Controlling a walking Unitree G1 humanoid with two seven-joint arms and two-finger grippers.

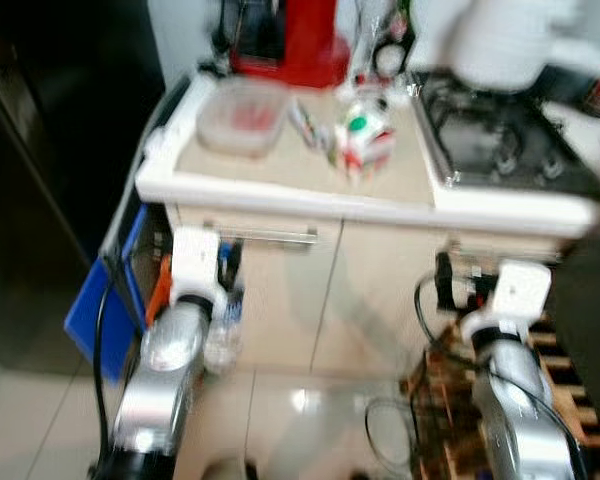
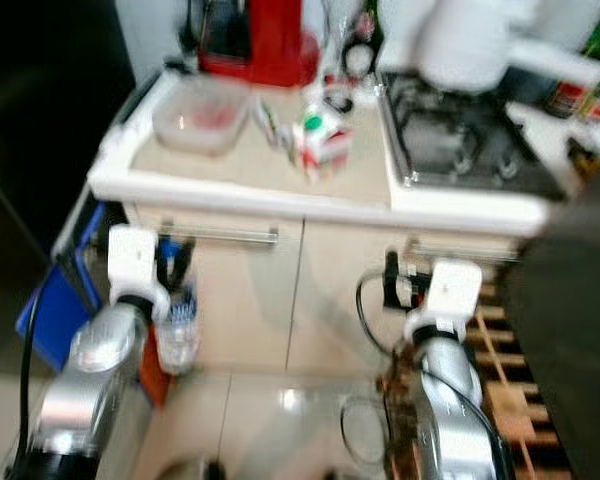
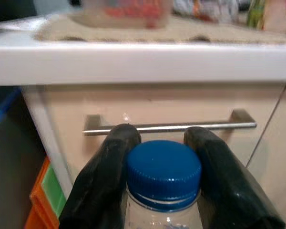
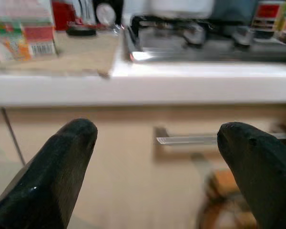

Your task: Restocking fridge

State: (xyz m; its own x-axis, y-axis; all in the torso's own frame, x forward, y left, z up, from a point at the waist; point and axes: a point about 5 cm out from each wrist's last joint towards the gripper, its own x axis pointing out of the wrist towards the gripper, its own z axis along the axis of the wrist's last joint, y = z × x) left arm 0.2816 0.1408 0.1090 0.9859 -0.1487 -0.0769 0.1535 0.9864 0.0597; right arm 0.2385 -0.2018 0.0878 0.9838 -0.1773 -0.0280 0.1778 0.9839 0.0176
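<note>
Low in front of the cabinet, both silver arms reach forward, side by side and well apart. The left gripper (image 3: 162, 157) is below the counter (image 1: 280, 195), in front of the drawer handle (image 3: 169, 127). Its 2 black fingers (image 3: 105, 181) pinch a bottle (image 3: 163, 191) just under the blue cap (image 3: 163, 169), 1 finger on each side of the neck. The bottle is clear plastic and hangs upright, its long axis vertical, cap up; in the head views it shows beside the left wrist, in front of the cabinet door (image 1: 280, 300). What is inside it cannot be told through the blur.

The right gripper (image 4: 157, 143) is also held below the counter edge, facing the cabinet front under the stove (image 1: 500, 140). Its 2 fingers (image 4: 62, 167) are spread wide with nothing between them, and a second handle (image 4: 186, 140) shows in the gap beyond.

On the counter a clear tub (image 1: 242, 115) sits towards the left end, with something red inside that is too blurred to name. Near the counter's middle stands a small carton (image 1: 365, 140), upright, with a green spot on its top and red and white sides. A red appliance (image 1: 300, 40) stands at the back by the wall. To the robot's left is a dark fridge (image 1: 40, 180), and a blue panel (image 1: 105, 300) leans low between it and the cabinet. All views are soft with motion blur.
</note>
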